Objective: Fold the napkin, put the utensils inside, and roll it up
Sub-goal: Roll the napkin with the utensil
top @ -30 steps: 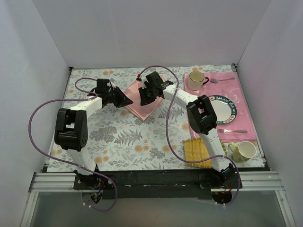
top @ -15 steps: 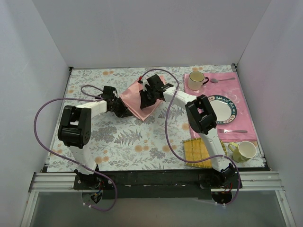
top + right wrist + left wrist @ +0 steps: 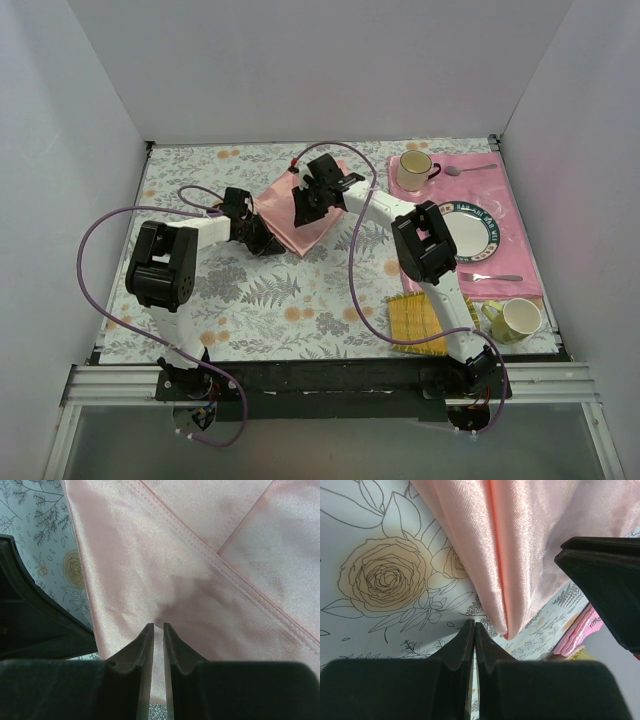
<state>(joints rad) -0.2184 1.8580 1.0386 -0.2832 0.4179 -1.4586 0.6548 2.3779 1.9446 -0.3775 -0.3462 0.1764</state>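
Reaching left arm: it goes from the near left corner of the table [image 3: 290,300] toward the far middle, with the elbow raised and the forearm low, pointing to the right.
Left gripper [image 3: 474,626]: the fingers are pressed together, tip to tip, over the flowered cloth, just beside the near left fold of the napkin [image 3: 283,212].
Right arm: it rises from the near right corner to a high elbow beside the placemat [image 3: 520,262], then stretches left and tips down onto the napkin.
Right gripper [image 3: 156,626]: the tips are down on the napkin with a thin slit between the fingers. I cannot tell if cloth is caught there.
Napkin: it lies at the far middle of the table, folded in layers. A stitched hem runs diagonally, and the left side is raised in a soft ridge.
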